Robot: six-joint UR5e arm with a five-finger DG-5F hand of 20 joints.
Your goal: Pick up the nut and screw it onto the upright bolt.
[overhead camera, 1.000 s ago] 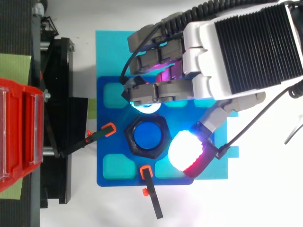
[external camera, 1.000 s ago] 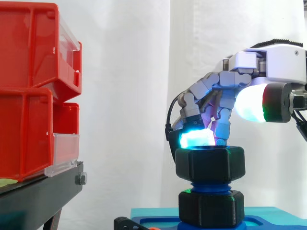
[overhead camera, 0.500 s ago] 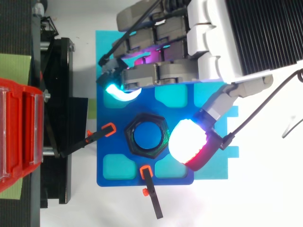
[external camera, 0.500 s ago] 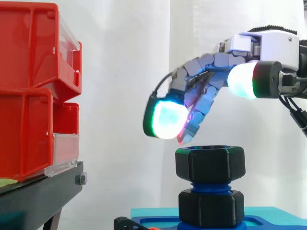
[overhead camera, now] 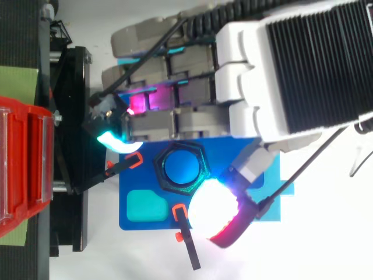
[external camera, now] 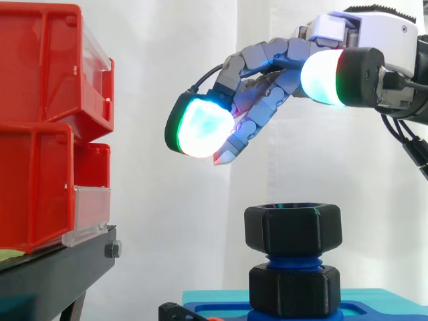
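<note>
A black hexagonal nut (external camera: pixel 292 229) sits on top of the upright blue bolt (external camera: pixel 292 259), above a second black nut (external camera: pixel 293 290) lower on the thread. From above the top nut (overhead camera: pixel 180 168) rings the bolt's blue end (overhead camera: pixel 182 167). My hand (external camera: pixel 281 60) hovers well above and to the left of the nut, touching nothing. Its fingers (external camera: pixel 251 127) are stretched out and relaxed, pointing down-left, with a glowing pad (external camera: pixel 199 130) at the front. The thumb pad (overhead camera: pixel 214 212) glows white beside the nut in the top view. The hand holds nothing.
The bolt stands on a blue base plate (overhead camera: pixel 143 204) with clamps (overhead camera: pixel 186 239) at its left and front edges. Red bins (external camera: pixel 47 134) on a black stand (external camera: pixel 53 274) rise at the left. A white curtain hangs behind.
The hand let go of the top nut, spread its fingers and rose up and to the left. The nut stays on the bolt.
</note>
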